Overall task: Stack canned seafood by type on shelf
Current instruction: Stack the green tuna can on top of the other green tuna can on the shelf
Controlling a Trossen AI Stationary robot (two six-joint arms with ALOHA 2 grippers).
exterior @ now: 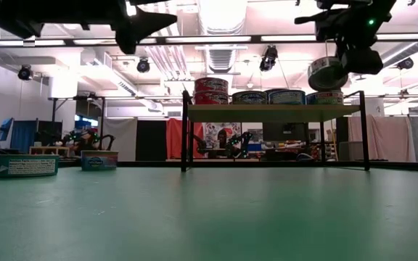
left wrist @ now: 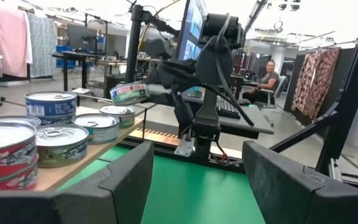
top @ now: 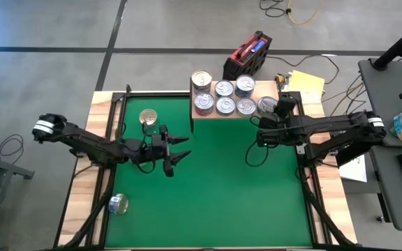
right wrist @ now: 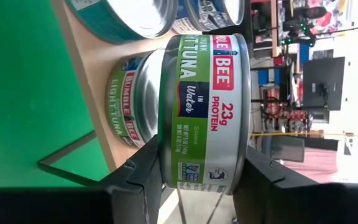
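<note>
1. While the right arm does the carrying, the left hand (top: 176,155) hovers over the green surface (top: 215,195), its fingers spread apart and gripping nothing.
2. Near the surface's left edge, three loose tins wait: a gold-topped can (top: 148,117) standing upright just behind that idle hand, another upright beneath the left arm, and a blue-labelled can (top: 118,203) lying on its side down toward the front-left corner.
3. Moving across, the shelf (top: 264,114) sits at the back edge of the mat, carrying a double row of silver-topped cans; at its left end a red-labelled stack (exterior: 211,90) stands two high.
4. At the shelf's right end, the right hand (top: 271,106) is clamped on a green-labelled tuna can (right wrist: 204,112), fingers pinching its curved side wall, lifted above shelf height in the low view.
5. Just beneath it sits a matching green-labelled tin (right wrist: 132,99), so this looks like a stack about to be made.
6. These tins look rigid and fairly weighty for their size, with slick metal walls; gripping across the label band seems the safest hold, since the rims offer little purchase.
</note>
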